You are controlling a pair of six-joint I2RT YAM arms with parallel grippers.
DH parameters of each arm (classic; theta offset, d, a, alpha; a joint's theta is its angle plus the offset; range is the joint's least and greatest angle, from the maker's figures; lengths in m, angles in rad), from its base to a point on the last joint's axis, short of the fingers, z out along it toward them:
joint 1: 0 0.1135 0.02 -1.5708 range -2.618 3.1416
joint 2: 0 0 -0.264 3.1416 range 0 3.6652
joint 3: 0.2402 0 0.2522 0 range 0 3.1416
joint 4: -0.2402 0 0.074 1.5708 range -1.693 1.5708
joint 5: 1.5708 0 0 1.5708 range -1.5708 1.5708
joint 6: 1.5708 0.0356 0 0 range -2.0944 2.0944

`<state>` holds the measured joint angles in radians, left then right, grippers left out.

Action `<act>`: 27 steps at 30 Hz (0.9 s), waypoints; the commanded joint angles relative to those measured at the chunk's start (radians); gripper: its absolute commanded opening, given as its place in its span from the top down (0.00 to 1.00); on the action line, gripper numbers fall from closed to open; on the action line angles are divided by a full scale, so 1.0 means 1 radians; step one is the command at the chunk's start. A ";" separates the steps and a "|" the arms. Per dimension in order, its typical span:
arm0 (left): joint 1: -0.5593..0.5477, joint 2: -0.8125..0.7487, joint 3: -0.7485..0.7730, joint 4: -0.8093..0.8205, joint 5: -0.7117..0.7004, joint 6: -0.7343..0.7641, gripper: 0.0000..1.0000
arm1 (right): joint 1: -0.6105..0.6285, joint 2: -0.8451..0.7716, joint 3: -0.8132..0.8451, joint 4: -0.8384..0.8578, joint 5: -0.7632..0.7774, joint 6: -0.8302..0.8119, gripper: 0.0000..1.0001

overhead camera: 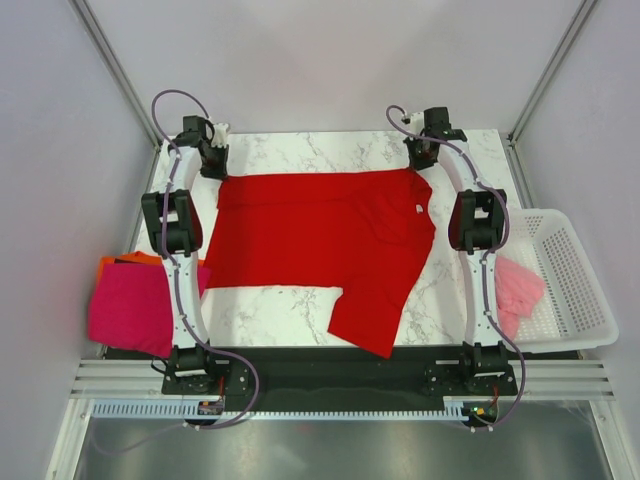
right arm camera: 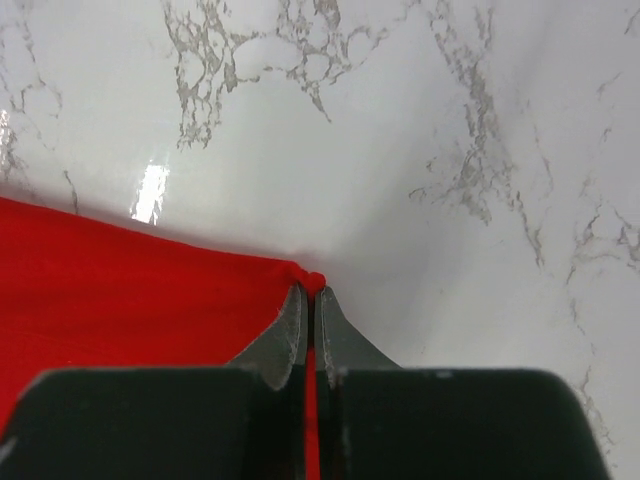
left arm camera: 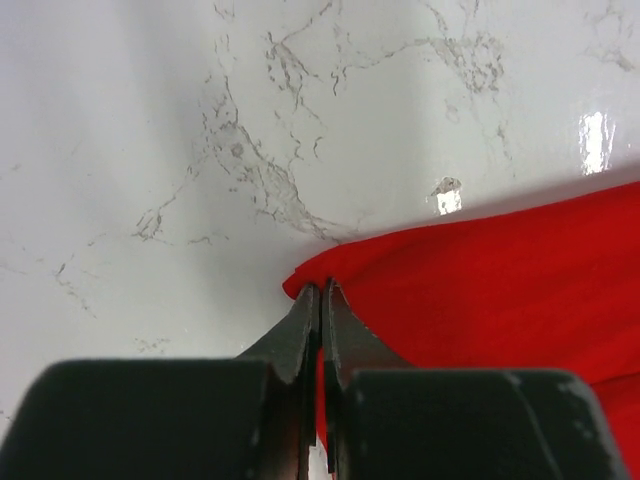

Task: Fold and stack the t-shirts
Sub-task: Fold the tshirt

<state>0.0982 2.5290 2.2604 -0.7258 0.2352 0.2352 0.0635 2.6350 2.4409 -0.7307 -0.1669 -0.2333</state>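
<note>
Red shirt [overhead camera: 320, 240] lies spread on the table [overhead camera: 300, 150] — a fold is about to start.
The left claw [left arm camera: 321, 295] is shut on its far-left corner, and the right claw [right arm camera: 308, 295] on its far-right corner. Next, I think both should lift together and carry that edge to the near side — evenly, without letting go.
</note>
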 commanded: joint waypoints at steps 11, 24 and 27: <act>0.001 -0.269 0.087 0.065 0.024 -0.028 0.98 | -0.019 -0.289 0.043 0.068 0.046 -0.070 1.00; 0.009 -0.677 -0.168 0.055 0.145 -0.013 0.98 | -0.019 -0.713 -0.208 0.022 -0.028 -0.115 1.00; 0.011 -0.847 -0.309 0.126 0.141 0.012 0.98 | -0.019 -0.892 -0.375 0.082 -0.034 -0.143 1.00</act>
<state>0.0967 1.8511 2.0502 -0.6720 0.3485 0.2287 0.0513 1.8954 2.1708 -0.7010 -0.1822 -0.3313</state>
